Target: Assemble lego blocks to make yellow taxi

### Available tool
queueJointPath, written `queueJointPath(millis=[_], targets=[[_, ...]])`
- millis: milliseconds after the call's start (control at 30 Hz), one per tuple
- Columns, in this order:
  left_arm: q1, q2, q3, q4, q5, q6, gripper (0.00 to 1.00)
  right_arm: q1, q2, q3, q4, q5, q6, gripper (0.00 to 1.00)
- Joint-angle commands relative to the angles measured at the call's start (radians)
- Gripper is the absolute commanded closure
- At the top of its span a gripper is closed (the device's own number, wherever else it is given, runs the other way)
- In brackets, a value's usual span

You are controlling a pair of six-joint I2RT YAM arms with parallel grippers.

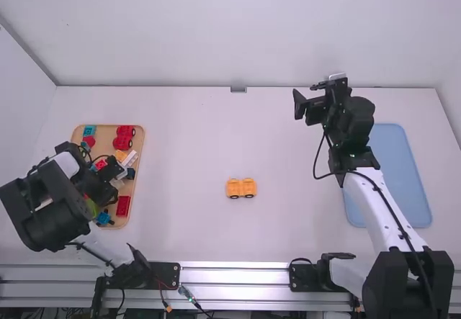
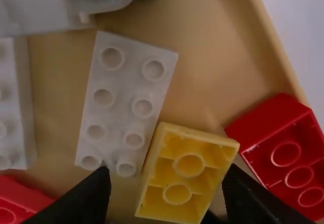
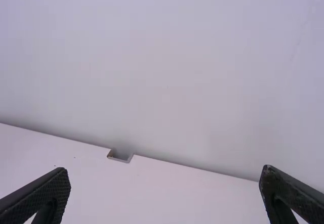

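While the L gripper (image 1: 112, 166) is over the wooden tray (image 1: 106, 133) at the table's (image 1: 187, 139) L side, its fingers are apart, w/ a yellow block (image 2: 178, 193) btwn them. The block lies tilted, hollow underside up, in the tray. Just beside it is a white block (image 2: 121, 100), studs up; on its other side, nr the tray's edge, a red block (image 2: 304, 158), also hollow side up.

The R gripper (image 1: 306, 96) is up over the table's R half, toward the far edge, past the blue mat's (image 1: 403, 168) far L corner. Its fingers are wide apart. The R forearm (image 1: 382, 207) crosses the mat's L edge.

Yellow wheeled piece (image 1: 241, 188), i.e. the taxi part, stands upright on dark wheels abt. mid-table L to R, a bit closer to the near edge than the far, well apart from tray & mat.

Also in the tray: red wheeled piece (image 1: 124, 137) nr the far R corner, teal block (image 1: 88, 129) nr the far L corner, red brick (image 1: 123, 206) by the R edge toward the near R corner, blue piece (image 1: 104, 218) nr the near edge. Small metal notch (image 1: 238, 88) at the table's far edge, approx. mid.
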Motion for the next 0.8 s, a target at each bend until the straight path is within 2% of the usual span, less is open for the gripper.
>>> queueJointPath(millis=[0, 100, 200, 367, 400, 467, 600, 767], targets=[[-0.001, 0.022, -0.051, 0.016, 0.022, 0.005, 0.4, -0.003, -0.013, 0.034, 0.005, 0.001, 0.005, 0.01], [-0.002, 0.022, -0.063, 0.037, -0.019, 0.017, 0.44, -0.003, -0.013, 0.034, 0.005, 0.001, 0.005, 0.01], [-0.005, 0.022, -0.063, 0.032, 0.006, 0.074, 0.53, -0.003, -0.013, 0.034, 0.005, 0.001, 0.005, 0.01], [-0.002, 0.022, -0.066, 0.036, 0.039, 0.079, 0.51, -0.003, -0.013, 0.034, 0.005, 0.0, 0.005, 0.01], [0.0, 0.022, -0.066, 0.044, 0.026, 0.078, 0.55, -0.003, -0.013, 0.034, 0.006, 0.001, 0.005, 0.01], [0.0, 0.022, -0.066, 0.053, 0.029, 0.076, 0.54, -0.003, -0.013, 0.034, 0.006, 0.0, 0.005, 0.01], [0.0, 0.022, -0.066, 0.053, 0.014, 0.023, 0.44, -0.003, -0.013, 0.034, 0.009, 0.0, 0.005, 0.01], [-0.002, 0.022, -0.066, 0.071, -0.024, -0.035, 0.46, -0.003, -0.013, 0.034, 0.01, 0.0, 0.005, 0.01]])
